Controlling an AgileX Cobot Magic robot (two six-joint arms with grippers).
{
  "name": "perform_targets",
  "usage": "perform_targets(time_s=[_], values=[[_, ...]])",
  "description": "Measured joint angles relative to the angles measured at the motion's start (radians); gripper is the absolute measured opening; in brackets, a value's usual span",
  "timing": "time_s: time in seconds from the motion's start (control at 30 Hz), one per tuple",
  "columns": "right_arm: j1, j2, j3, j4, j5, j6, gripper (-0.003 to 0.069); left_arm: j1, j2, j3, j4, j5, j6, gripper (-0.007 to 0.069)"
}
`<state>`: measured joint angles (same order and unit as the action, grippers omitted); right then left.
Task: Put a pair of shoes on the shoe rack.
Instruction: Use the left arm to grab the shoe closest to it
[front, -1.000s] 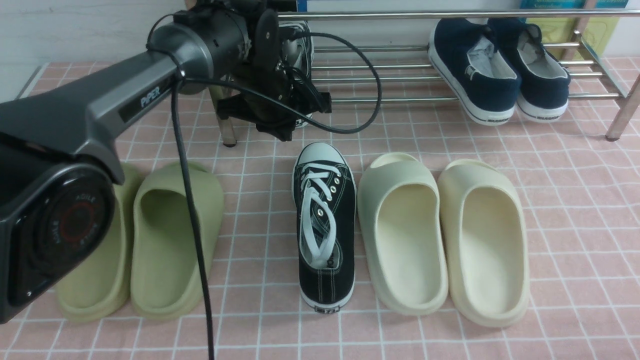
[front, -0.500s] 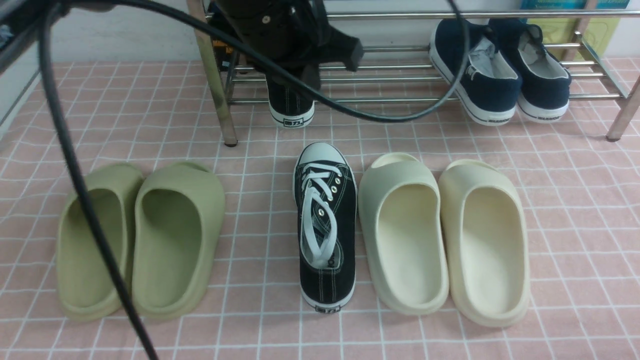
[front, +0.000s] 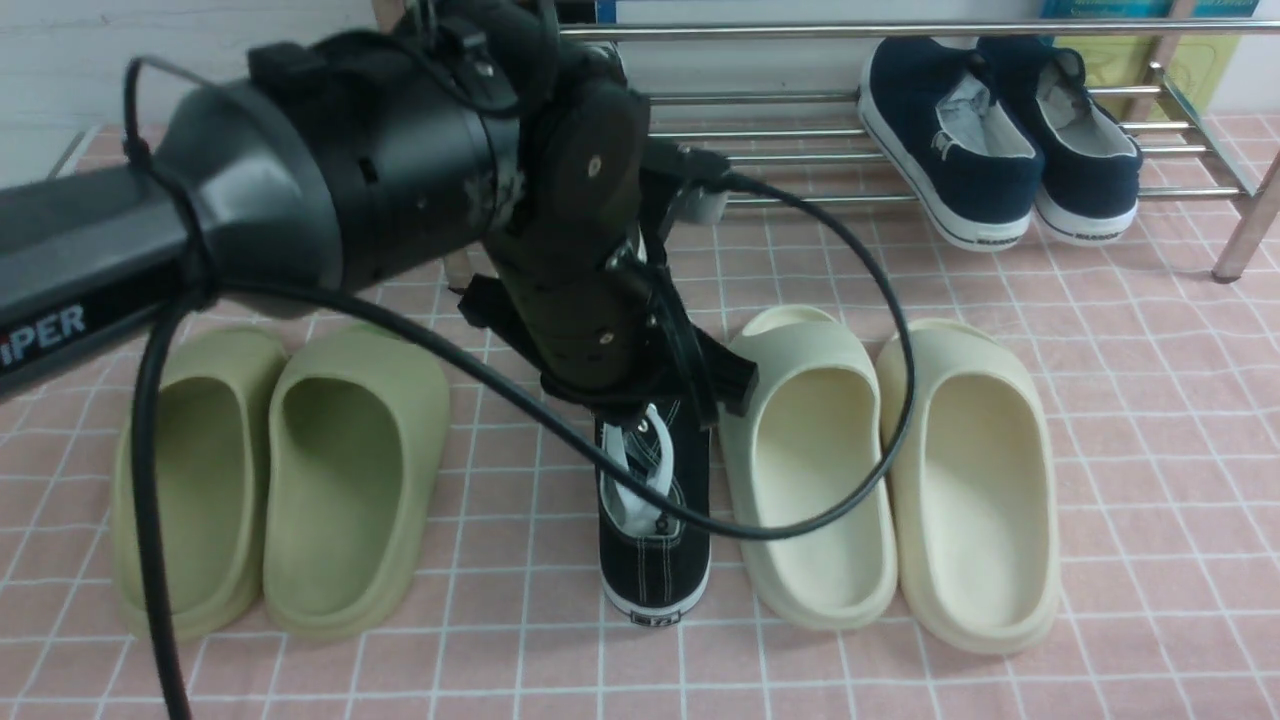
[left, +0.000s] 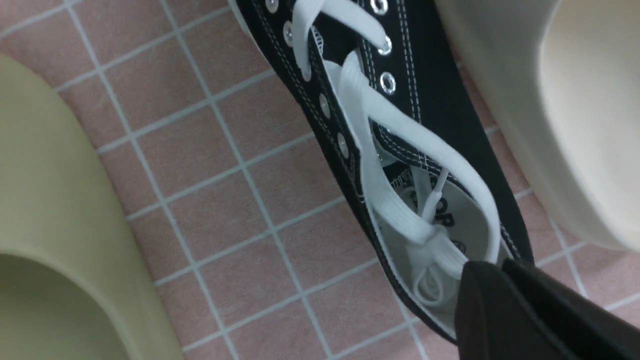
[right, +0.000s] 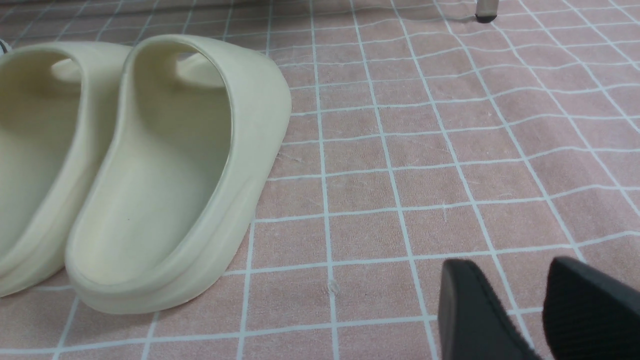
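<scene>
One black sneaker (front: 655, 560) with white laces lies on the pink checked floor between the green and cream slides, toe toward the shoe rack (front: 800, 30). My left arm (front: 560, 250) hangs over its front half and hides the rack's left end, where the other sneaker cannot be seen. In the left wrist view the left gripper (left: 492, 267) has its fingers pressed together just over the sneaker's (left: 425, 100) heel opening. I cannot tell whether it touches the shoe. My right gripper (right: 505, 285) is open and empty, low over bare floor.
Two navy slip-ons (front: 950, 140) sit on the rack's right part. Green slides (front: 340, 480) lie left of the sneaker. Cream slides (front: 810, 470) lie close on its right and also show in the right wrist view (right: 165, 165). A rack leg foot (right: 486, 15) stands beyond.
My left arm has come back from the rack, where it left the other sneaker, and now hangs low over the sneaker on the floor. That sneaker has not moved.
</scene>
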<state>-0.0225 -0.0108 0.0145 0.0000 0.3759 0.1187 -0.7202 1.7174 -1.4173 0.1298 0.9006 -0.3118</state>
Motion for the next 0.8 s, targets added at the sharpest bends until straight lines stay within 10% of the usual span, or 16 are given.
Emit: perform_targets(time_s=[0.47,0.7,0.8], values=[[0.0,0.0,0.0,0.0,0.0,0.0,0.0237,0.0,0.073,0.025,0.099,-0.125,-0.21,0.054],[0.0,0.0,0.0,0.0,0.0,0.0,0.0237,0.0,0.199,0.025,0.145,-0.151,-0.255,0.0444],[0.0,0.0,0.0,0.0,0.0,0.0,0.0237,0.0,0.227,0.025,0.167,-0.172,-0.313,0.0245]])
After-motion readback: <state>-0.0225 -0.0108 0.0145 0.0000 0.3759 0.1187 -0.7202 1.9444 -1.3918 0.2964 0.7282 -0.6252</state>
